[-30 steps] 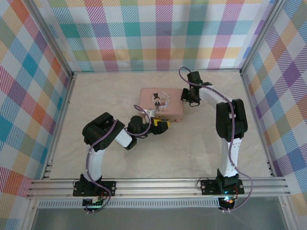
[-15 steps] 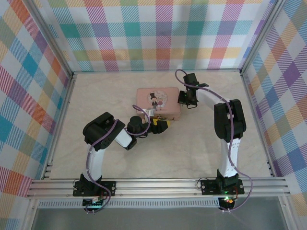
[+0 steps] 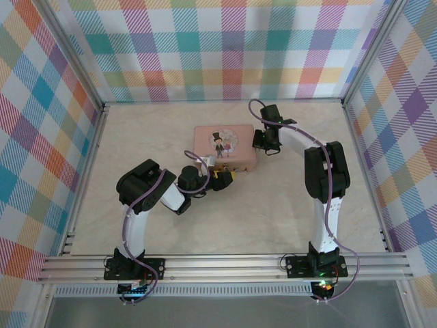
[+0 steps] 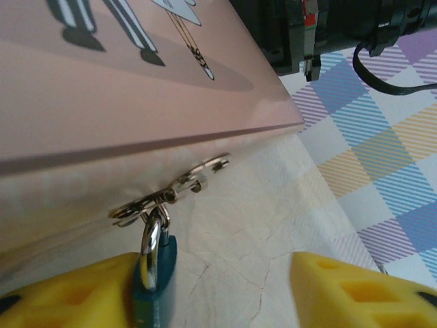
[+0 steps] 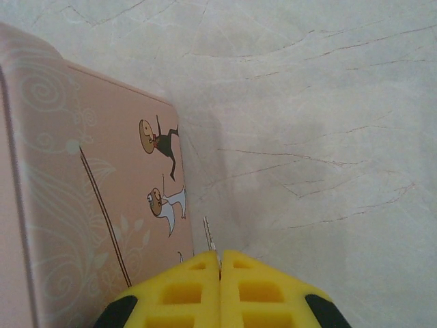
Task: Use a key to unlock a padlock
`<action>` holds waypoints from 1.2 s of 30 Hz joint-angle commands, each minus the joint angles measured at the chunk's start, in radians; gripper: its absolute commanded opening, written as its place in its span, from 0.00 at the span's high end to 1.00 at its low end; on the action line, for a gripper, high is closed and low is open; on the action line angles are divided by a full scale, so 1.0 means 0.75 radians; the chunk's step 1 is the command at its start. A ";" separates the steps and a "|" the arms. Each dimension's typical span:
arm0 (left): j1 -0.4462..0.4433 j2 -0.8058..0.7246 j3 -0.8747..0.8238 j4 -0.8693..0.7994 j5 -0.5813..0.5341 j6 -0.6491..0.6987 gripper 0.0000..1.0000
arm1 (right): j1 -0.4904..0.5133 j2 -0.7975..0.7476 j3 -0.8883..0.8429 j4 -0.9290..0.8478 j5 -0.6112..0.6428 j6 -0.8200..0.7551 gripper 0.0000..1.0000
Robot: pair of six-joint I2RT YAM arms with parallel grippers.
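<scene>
A: Left gripper (image 4: 212,283) half open around the padlock (image 4: 156,295), one jaw touching it, at the pink tin's (image 3: 224,145) six o'clock. Right gripper (image 5: 220,270), at three o'clock, is closed tight on the key (image 5: 210,239).

B: So the left one's closing on the padlock. Next, likely clamp, then carry the key over.

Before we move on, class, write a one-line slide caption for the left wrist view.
Teal padlock hanging from the pink tin's hasp, inside the open yellow left gripper.
</scene>
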 commanded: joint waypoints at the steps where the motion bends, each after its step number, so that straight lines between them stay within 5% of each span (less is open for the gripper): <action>1: 0.012 -0.032 0.034 -0.050 0.045 -0.004 0.46 | 0.015 -0.055 -0.011 0.000 -0.026 -0.008 1.00; 14: 0.040 -0.013 0.080 -0.148 0.086 -0.029 0.66 | 0.015 -0.062 -0.020 0.012 -0.024 -0.018 1.00; 21: 0.047 -0.006 0.084 -0.169 0.080 -0.042 0.45 | 0.016 -0.064 -0.025 0.016 -0.041 -0.017 1.00; 27: 0.043 0.024 0.113 -0.135 0.109 -0.079 0.43 | 0.025 -0.063 -0.029 0.026 -0.057 -0.004 1.00; 36: 0.051 0.064 0.113 -0.117 0.112 -0.118 0.64 | 0.026 -0.082 -0.033 0.028 -0.039 -0.014 1.00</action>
